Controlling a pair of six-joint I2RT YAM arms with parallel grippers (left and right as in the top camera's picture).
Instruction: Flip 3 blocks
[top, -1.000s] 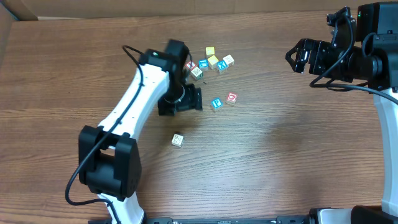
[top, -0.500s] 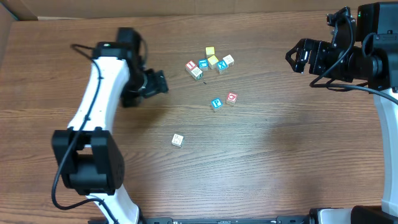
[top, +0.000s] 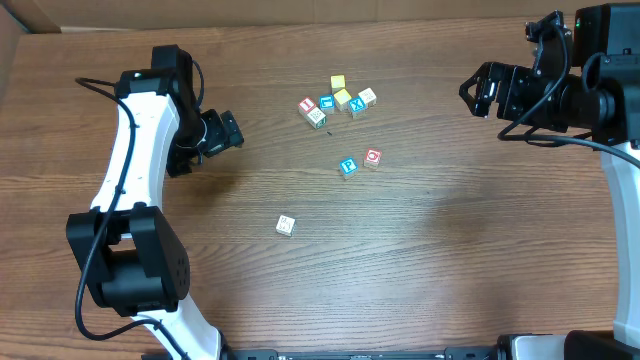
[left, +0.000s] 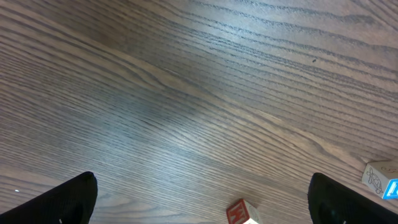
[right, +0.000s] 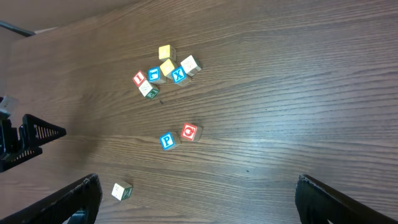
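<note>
Three blocks lie apart from the rest on the wooden table. The pale block (top: 286, 225) (right: 122, 190) sits alone toward the front. The teal-letter block (top: 348, 167) (right: 166, 141) and the red-ring block (top: 373, 157) (right: 189, 131) rest side by side. My left gripper (top: 232, 133) (left: 202, 208) hovers open and empty, left of the blocks. My right gripper (top: 472, 92) (right: 198, 196) hangs open and empty at the far right, high above the table.
A cluster of other cubes (top: 338, 100) (right: 165, 65) lies at the back, among them yellow ones, a blue-X cube (top: 357, 106) and a red-letter cube (top: 307, 105) (left: 242, 213). The left wrist view shows the pale block low between my fingers.
The left arm has swung back to the left, away from the cube cluster, and its jaws have opened wider. The blocks and right arm have not moved.
</note>
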